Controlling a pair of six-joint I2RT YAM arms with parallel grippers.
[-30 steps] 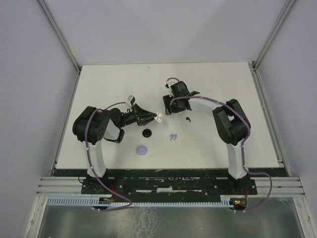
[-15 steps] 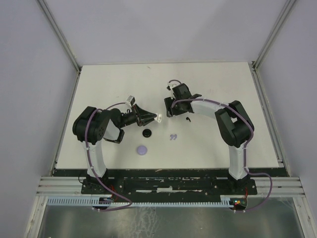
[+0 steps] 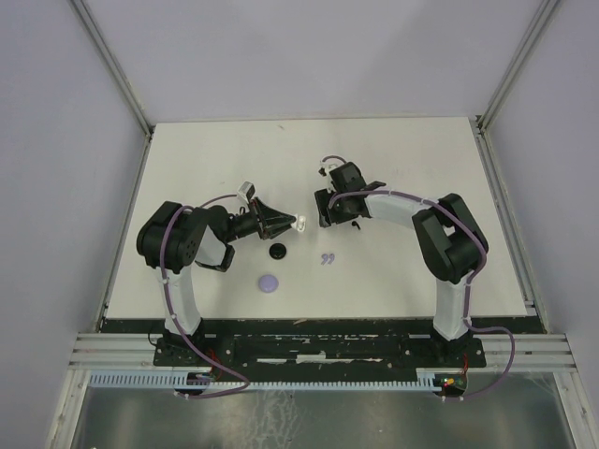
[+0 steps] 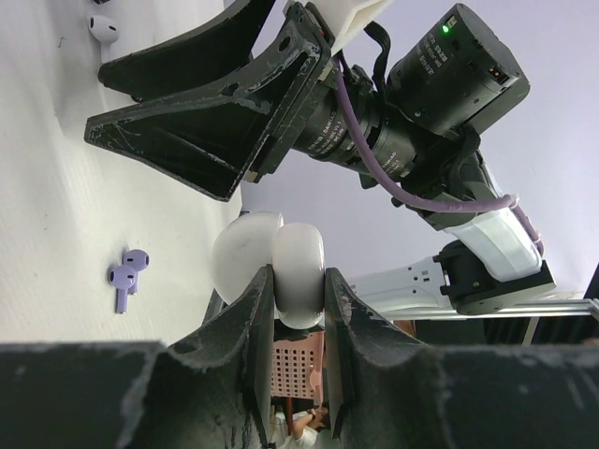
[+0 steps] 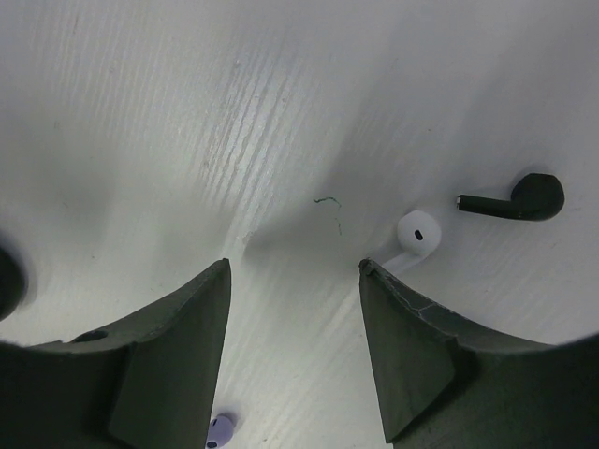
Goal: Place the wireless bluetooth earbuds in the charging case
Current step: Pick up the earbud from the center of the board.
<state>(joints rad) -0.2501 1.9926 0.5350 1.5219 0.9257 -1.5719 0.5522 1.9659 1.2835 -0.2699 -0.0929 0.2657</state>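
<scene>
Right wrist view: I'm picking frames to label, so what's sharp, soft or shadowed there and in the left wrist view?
Right wrist view: the white earbud and black earbud are sharp; the right pincer is dark and soft-edged, a shadow beneath it. Left wrist view: the case is bright and sharp; the left pincer holding it is dark, blurred at the bottom.

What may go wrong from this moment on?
The white earbud lies beside one finger of the right pincer, not between its open jaws; closing now would likely miss or flick it. The left pincer clamps the case only by its lower part, so pressing in an earbud might tilt it.
</scene>
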